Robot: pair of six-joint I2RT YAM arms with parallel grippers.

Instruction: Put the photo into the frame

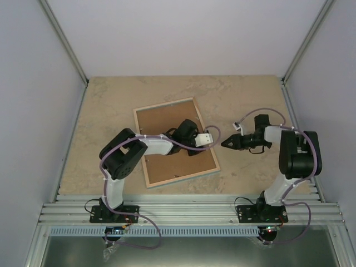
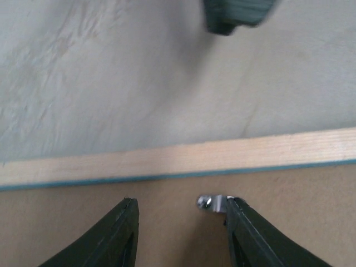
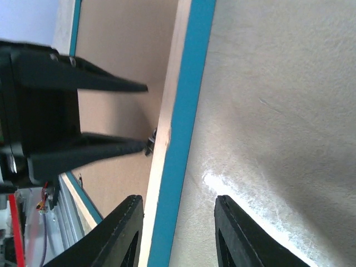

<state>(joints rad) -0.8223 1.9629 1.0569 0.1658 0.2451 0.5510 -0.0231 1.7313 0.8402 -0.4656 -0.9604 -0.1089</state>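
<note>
Left gripper [image 2: 181, 202] is spread open over the frame [image 2: 167, 161], which lies face-down on the table [image 2: 111, 83]. One fingertip sits right by the little metal tab [image 2: 214, 203] on the brown backing [image 2: 83, 222]. Right gripper [image 3: 179, 197] hangs open near the frame's outer edge. Can't see the photo anywhere. I'd nudge that tab sideways, low and slow, so your finger doesn't skip over it.

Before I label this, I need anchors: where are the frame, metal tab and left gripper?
frame [image 2: 178, 158], left wrist view, pale wooden rail.
metal tab [image 2: 211, 203], left wrist view, shiny middle.
left gripper [image 2: 181, 203], left wrist view, midway between fingertips.
</note>
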